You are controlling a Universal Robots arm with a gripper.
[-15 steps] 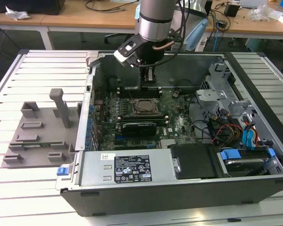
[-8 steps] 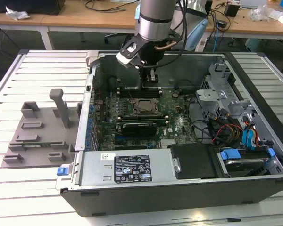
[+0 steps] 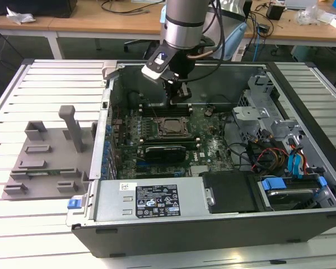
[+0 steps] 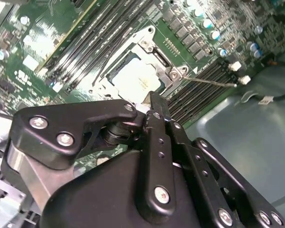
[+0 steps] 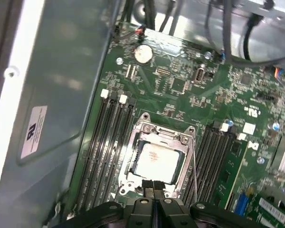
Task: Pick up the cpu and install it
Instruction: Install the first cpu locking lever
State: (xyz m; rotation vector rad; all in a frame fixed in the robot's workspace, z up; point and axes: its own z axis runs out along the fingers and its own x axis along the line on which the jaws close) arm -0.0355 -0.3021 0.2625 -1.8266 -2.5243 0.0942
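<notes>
Hovering gripper (image 5: 153,190), fingers together and empty, near seated cpu (image 5: 156,163); descent risks striking socket frame (image 5: 147,128)

White slatted table (image 3: 45,84); wooden desks (image 3: 101,25) behind; cables, clutter on them.

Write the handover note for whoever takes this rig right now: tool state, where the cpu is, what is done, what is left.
Tool: fingers shut together with nothing between them, hovering just above the edge of the socket frame inside the open computer case.
Cpu: lying flat in the socket on the motherboard, silver top up, between the memory slots; it also shows in the second wrist view.
Done: cpu picked up and placed in the socket.
Left: the socket's retention lever appears to stand free of the frame, so the socket does not look latched; whether the chip is fully seated cannot be confirmed.
</notes>
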